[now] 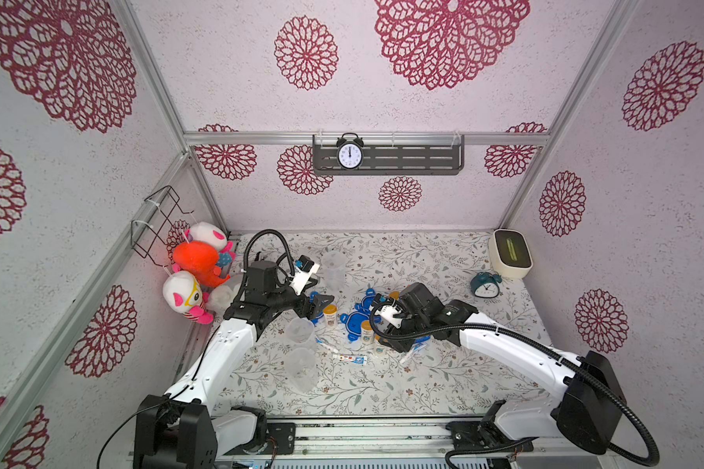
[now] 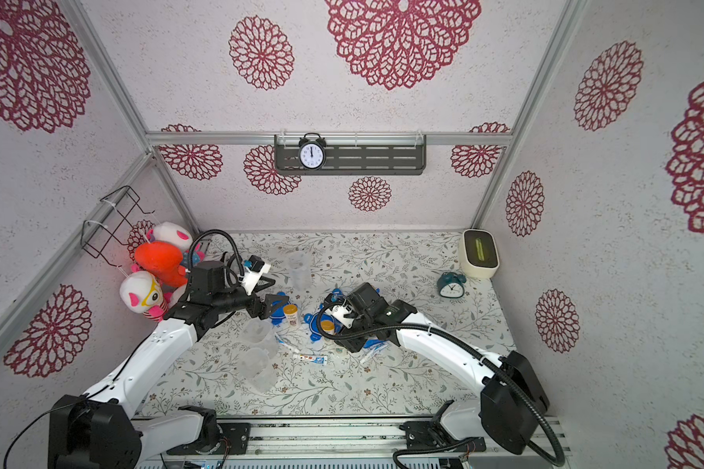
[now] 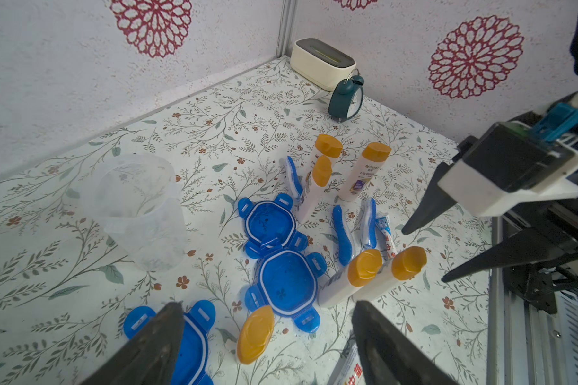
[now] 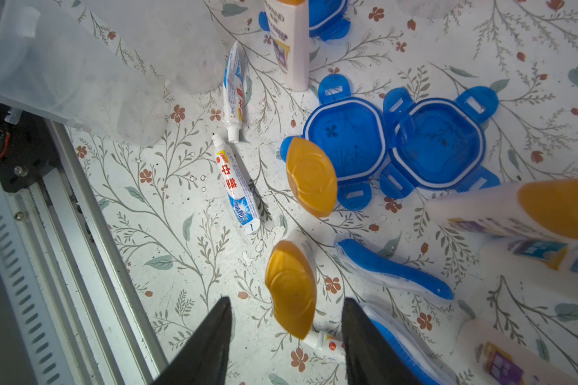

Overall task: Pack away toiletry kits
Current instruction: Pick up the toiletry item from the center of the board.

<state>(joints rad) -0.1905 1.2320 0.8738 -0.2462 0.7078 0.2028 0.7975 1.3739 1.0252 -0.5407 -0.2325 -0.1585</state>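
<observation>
Translucent plastic, faintly cloudy: three tapered cups, all lidless. In a top view the far cup (image 1: 334, 264) stands just below and left of frame centre. The second cup (image 1: 299, 329) and third cup (image 1: 301, 367) sit left of centre, one directly below the other.

Glossy blue plastic lids, rounded squares with four slotted tabs and a white inner rim. In the right wrist view the first lid (image 4: 344, 143) and second lid (image 4: 437, 140) lie flat and touching, right of centre. The third lid (image 3: 194, 343) is at the lower left of the left wrist view, partly behind a black finger.

We note the right gripper (image 4: 287, 300) roughly half spread. Its tapered jaws straddle the smooth orange oval cap of a standing white bottle (image 4: 291, 286), with a gap on each side and no grip.

The left gripper (image 3: 267, 304) is spread wide and empty, with another orange cap (image 3: 256, 335) low between the jaws, untouched.

Two small printed toothpaste tubes, the upper tube (image 4: 234, 90) and lower tube (image 4: 237, 186), lie flat on the floral tabletop (image 4: 167, 253). A blue toothbrush (image 4: 391, 270) lies at lower right.
</observation>
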